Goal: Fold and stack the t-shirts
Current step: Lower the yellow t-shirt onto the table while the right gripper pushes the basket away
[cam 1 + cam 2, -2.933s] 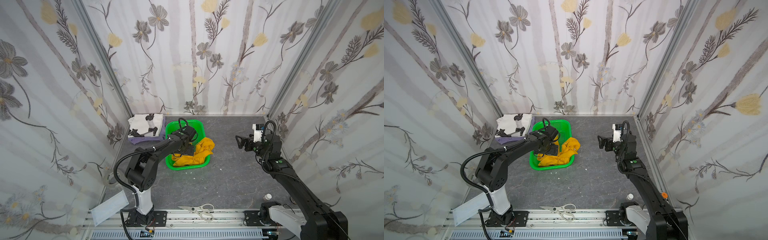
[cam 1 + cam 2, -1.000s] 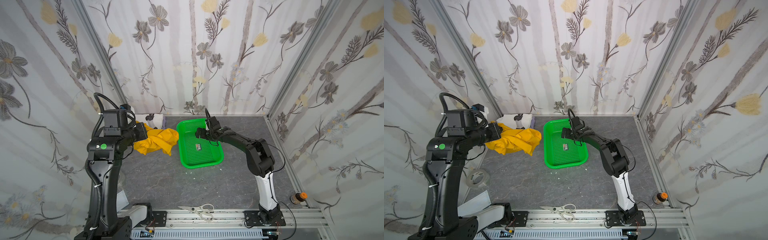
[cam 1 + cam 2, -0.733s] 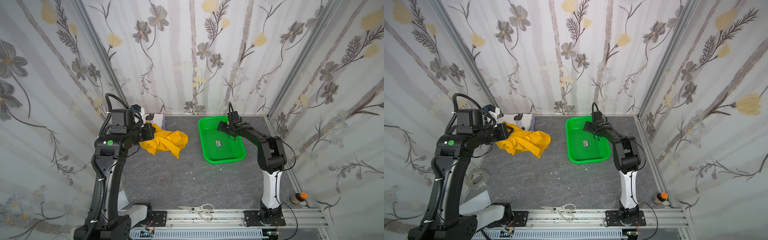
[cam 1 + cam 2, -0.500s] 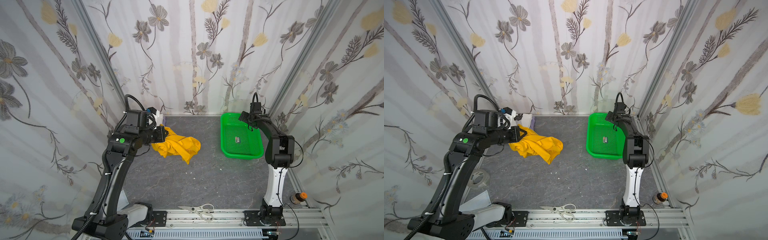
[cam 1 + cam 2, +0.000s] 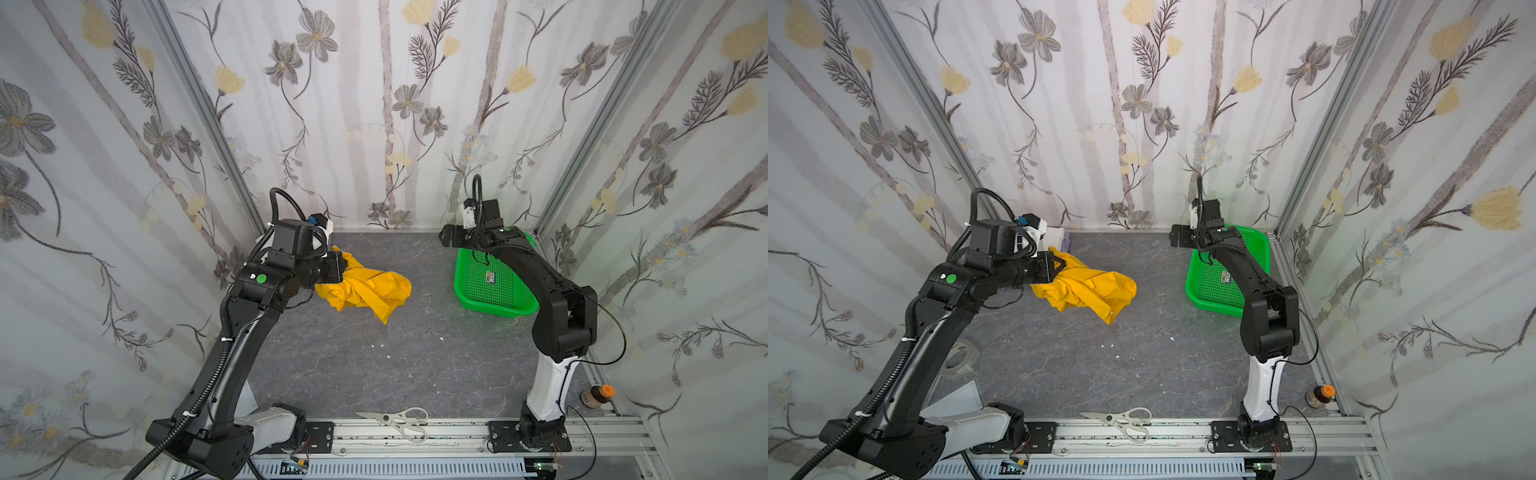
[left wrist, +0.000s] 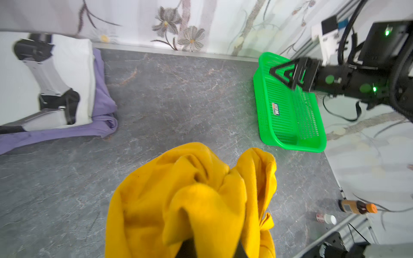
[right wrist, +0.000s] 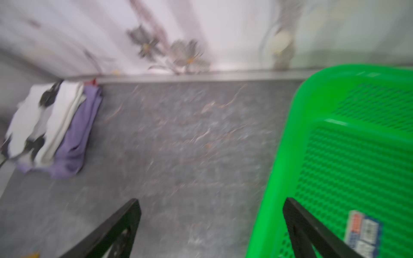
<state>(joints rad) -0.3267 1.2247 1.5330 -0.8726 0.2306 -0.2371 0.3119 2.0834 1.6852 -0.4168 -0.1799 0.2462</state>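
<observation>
**Grip.** The left gripper (image 5: 1059, 266) is clamped nearly closed on a bunch of the yellow shirt (image 5: 365, 291). The right gripper (image 7: 211, 201) stands wide apart and grips nothing.

**Governing relation.** The yellow shirt hangs crumpled from the left gripper over the left-centre of the table (image 5: 374, 374). Its long axis runs left to right, and its loose end droops at the right, on the near side. Whether that tip touches the table cannot be told. The right gripper lies well apart to the right and farther back, above the far-left corner of the basket (image 5: 494, 309). The loose end therefore lies to its left and nearer. Judgement: spreading the shirt needs a second hold. The right arm is the free one and must cross the bare middle of the table to reach it.

**Containers.** The basket sits far right, against the wall. It holds no cloth, only a small label (image 6: 276, 108) on its floor.

**Stack.** The white shirt (image 6: 44, 78) lies folded on the lavender shirt (image 6: 100, 105) in the far-left corner.
</observation>
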